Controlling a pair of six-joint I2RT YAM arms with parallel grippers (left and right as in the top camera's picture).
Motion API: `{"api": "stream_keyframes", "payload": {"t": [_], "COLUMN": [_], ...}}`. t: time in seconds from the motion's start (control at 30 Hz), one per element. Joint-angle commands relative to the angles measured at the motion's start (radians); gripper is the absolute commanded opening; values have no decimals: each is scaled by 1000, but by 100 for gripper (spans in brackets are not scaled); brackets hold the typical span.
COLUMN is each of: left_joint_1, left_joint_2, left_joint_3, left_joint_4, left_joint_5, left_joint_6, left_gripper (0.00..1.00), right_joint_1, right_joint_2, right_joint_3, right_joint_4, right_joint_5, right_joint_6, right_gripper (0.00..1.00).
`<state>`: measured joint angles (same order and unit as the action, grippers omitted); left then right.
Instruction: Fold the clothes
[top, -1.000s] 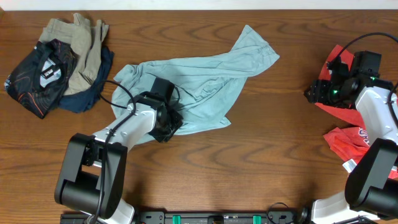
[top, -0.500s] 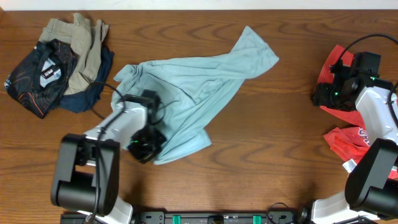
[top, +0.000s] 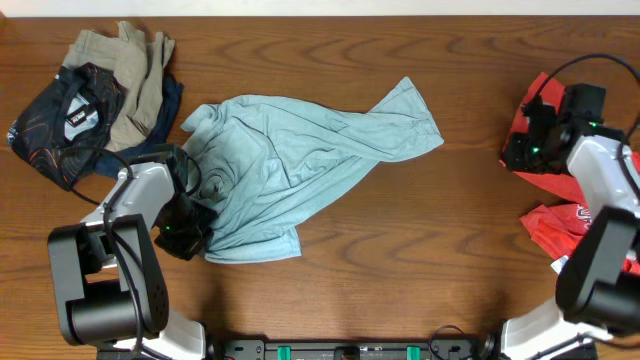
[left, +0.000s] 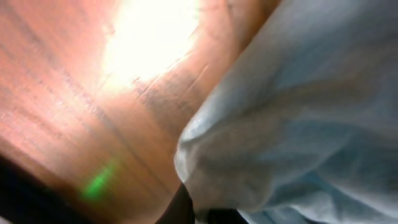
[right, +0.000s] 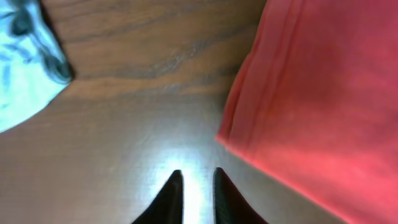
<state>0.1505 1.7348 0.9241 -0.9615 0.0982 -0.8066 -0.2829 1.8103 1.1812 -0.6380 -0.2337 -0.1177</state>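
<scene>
Two arms frame the overhead view: my left gripper (top: 185, 235) sits at the lower-left corner of the pale blue-grey T-shirt (top: 300, 165) spread mid-worktop (top: 420, 240), my right gripper (top: 522, 150) beside the red T-shirt (top: 545, 185). Left wrist: cloth fills the right half of the frame; my gripper is shut. Right wrist: fingertips (right: 171, 196) nearly together, empty, over bare wood.

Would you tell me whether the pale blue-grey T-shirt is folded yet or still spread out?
Not folded: the pale blue-grey T-shirt lies crumpled and twisted across the table, one end trailing rightwards, with the left gripper at its lower-left edge.

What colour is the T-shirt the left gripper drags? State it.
Pale blue-grey T-shirt, plain; clearest overhead.
</scene>
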Motion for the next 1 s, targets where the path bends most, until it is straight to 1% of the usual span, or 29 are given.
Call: {"api": "stream_keyframes", "payload": {"t": [0.0, 0.07, 0.13, 0.23, 0.3, 0.43, 0.57, 0.67, 0.73, 0.8, 0.93, 0.97], "left_joint_1": [-4, -6, -6, -6, -6, -6, -6, -6, -6, -6, -6, -6], "left_joint_2": [7, 7, 7, 7, 7, 7, 7, 7, 7, 7, 7, 7], "left_joint_3": [-4, -4, -4, -4, -4, -4, -4, -4, -4, -4, -4, -4], "left_joint_4": [11, 14, 13, 13, 13, 10, 10, 10, 10, 13, 26, 32], "left_joint_5": [7, 7, 7, 6, 7, 6, 6, 7, 7, 6, 6, 6], "left_joint_6": [13, 13, 14, 14, 14, 14, 14, 14, 14, 14, 13, 13], "left_gripper": [6, 6, 6, 6, 6, 6, 6, 6, 6, 6, 6, 6], "right_joint_1": [8, 8, 7, -5, -18, -73, -167, -251, -301, -338, -344, -333], "right_joint_2": [89, 135, 170, 219, 244, 255, 241, 225, 211, 193, 156, 147], "right_joint_3": [-4, -4, -4, -4, -4, -4, 0, 26, 58, 100, 163, 167], "right_joint_4": [55, 106, 142, 178, 182, 171, 161, 136, 118, 118, 113, 111], "right_joint_5": [-21, -21, -9, 55, 155, 418, 532, 538, 494, 335, -206, -291], "right_joint_6": [20, 28, 27, 28, 53, 172, 212, 254, 274, 260, 101, 87], "right_gripper": [13, 14, 18, 21, 22, 24, 38, 45, 46, 46, 46, 47]}}
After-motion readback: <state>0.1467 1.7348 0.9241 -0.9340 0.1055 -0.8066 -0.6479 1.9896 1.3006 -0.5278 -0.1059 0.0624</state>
